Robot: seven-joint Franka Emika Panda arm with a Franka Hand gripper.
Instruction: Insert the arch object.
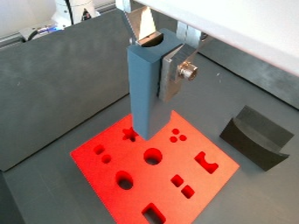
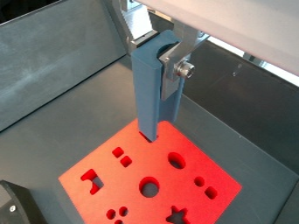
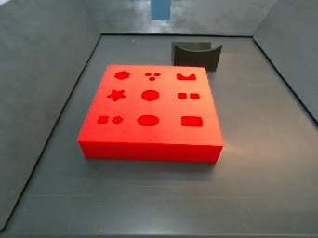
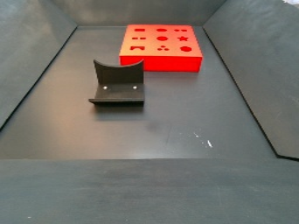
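- Hanging upright, the arch object [image 1: 149, 87] is being pinched by the gripper [image 1: 160, 74], well above the board [image 1: 111, 150]; its notch is showing at the top end.
- Carrying appears to be in hand; the next move is calling for lining up over the arch hole [image 1: 208, 162], matching its turn, then lowering.
- Standing beside the board, the fixture [image 1: 257, 136] is leaving the air above clear; walls are ringing the floor.

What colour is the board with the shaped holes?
Bright red board, clearest in a side view; the gripper hovers above it.
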